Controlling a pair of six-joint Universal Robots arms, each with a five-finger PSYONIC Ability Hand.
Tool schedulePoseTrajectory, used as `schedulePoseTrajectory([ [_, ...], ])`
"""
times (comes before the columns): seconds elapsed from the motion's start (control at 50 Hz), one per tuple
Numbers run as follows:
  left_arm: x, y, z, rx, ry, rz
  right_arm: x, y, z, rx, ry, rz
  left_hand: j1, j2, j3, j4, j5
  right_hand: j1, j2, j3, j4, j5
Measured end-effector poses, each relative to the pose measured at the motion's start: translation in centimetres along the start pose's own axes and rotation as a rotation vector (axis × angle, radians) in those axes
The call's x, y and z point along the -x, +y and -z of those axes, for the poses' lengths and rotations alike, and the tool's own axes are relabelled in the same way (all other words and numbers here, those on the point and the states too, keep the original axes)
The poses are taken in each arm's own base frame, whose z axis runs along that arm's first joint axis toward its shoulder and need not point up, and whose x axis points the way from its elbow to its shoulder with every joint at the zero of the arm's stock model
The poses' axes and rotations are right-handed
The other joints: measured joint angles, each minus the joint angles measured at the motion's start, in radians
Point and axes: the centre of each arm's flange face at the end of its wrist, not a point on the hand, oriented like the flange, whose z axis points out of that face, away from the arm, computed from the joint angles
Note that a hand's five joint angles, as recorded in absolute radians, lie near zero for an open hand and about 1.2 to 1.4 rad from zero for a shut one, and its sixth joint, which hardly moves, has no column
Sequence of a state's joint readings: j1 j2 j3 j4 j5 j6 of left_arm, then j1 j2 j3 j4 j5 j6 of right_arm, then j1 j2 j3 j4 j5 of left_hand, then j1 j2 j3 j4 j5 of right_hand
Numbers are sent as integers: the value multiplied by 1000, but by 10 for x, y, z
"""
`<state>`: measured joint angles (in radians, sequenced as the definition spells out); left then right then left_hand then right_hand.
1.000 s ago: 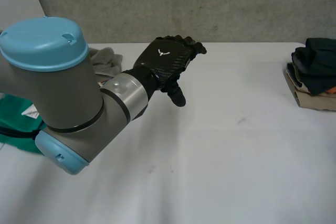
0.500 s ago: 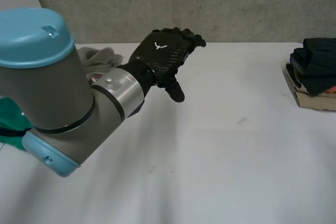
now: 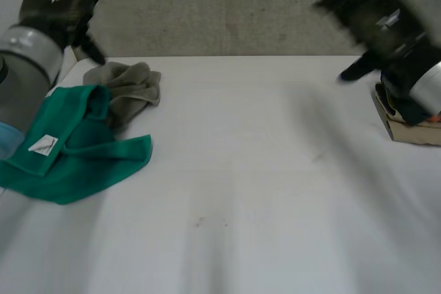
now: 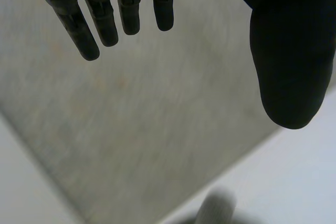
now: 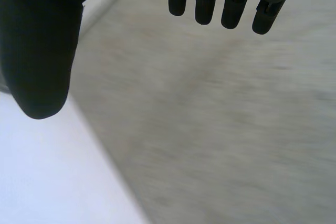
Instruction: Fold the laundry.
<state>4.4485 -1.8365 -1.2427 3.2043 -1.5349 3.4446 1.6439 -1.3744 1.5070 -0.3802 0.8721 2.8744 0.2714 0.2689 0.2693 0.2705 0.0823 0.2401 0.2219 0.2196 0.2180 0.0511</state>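
Grey concrete wall [image 3: 227, 5] stood behind the white counter [image 3: 262, 204]. High over the counter's far left corner hung the left robot hand [image 3: 58, 1], its fingers [image 4: 86, 30] straight and spread away from the thumb, holding nothing. The right robot hand [image 3: 375, 22] hung high at the far right. It was smeared in the head view, but its wrist view showed its fingers [image 5: 202, 3] straight, apart from the thumb and empty.

Below the left robot hand a grey-beige cloth [image 3: 131, 84] lay crumpled near the back edge, touching a rumpled green cloth [image 3: 83, 149] with a white label [image 3: 43, 144]. The green cloth's left side was hidden behind the left arm. At the right edge a stack of dark folded clothes [image 3: 406, 111] sat on something brown [image 3: 406, 134] and was partly covered by the right arm. What the brown thing was could not be told. A blurred grey shape [image 4: 215, 208] beyond the left fingertips was too vague to name.
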Motion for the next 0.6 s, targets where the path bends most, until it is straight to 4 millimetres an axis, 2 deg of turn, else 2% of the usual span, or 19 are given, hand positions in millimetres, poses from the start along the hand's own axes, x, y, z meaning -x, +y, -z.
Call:
schedulePoseTrajectory([
  [0.02, 6, 12, -3, 36, -13, -41, 18, 2, 4, 21, -48, -35, 0, 0, 0, 0, 0, 0, 0, 0, 0, 0],
  [0.08, 20, 49, -10, 140, -28, -169, 54, 9, 13, 96, -125, -93, 0, 0, 0, 0, 0, 0, 0, 0, 0, 0],
  [0.12, 26, 71, -13, 200, -20, -242, 69, 16, 19, 149, -149, -108, 0, 0, 0, 0, 0, 0, 0, 0, 0, 0],
  [0.16, 33, 102, -16, 272, 6, -338, 86, 30, 27, 237, -163, -101, 0, 0, 0, 0, 0, 0, 0, 0, 0, 0],
  [0.18, 35, 109, -17, 285, 13, -356, 89, 33, 29, 254, -165, -97, 0, 0, 0, 0, 0, 0, 0, 0, 0, 0],
  [0.26, 44, 158, -27, 344, 82, -467, 107, 58, 42, 389, -165, -16, 0, 0, 0, 0, 0, 0, 0, 0, 0, 0],
  [0.34, 49, 192, -42, 329, 120, -502, 119, 74, 50, 459, -165, 49, 0, 1, 1, 1, 4, 0, 0, 0, 0, 0],
  [0.38, 49, 198, -45, 321, 124, -505, 121, 77, 52, 467, -166, 57, 0, 1, 1, 1, 4, 0, 0, 0, 0, 0],
  [0.46, 52, 223, -62, 294, 124, -510, 129, 84, 57, 474, -162, 80, 43, 45, 40, 39, 56, 0, 0, 0, 0, 0],
  [0.52, 53, 230, -67, 290, 121, -510, 131, 86, 58, 470, -161, 81, 43, 45, 40, 39, 56, 0, 0, 0, 0, 0],
  [0.54, 53, 238, -72, 284, 116, -507, 132, 87, 58, 463, -158, 80, 283, 263, 249, 250, 258, 0, 0, 0, 0, 0],
  [0.6, 54, 243, -79, 272, 105, -507, 132, 87, 59, 458, -156, 79, 680, 626, 621, 624, 620, 0, 0, 0, 0, 0],
])
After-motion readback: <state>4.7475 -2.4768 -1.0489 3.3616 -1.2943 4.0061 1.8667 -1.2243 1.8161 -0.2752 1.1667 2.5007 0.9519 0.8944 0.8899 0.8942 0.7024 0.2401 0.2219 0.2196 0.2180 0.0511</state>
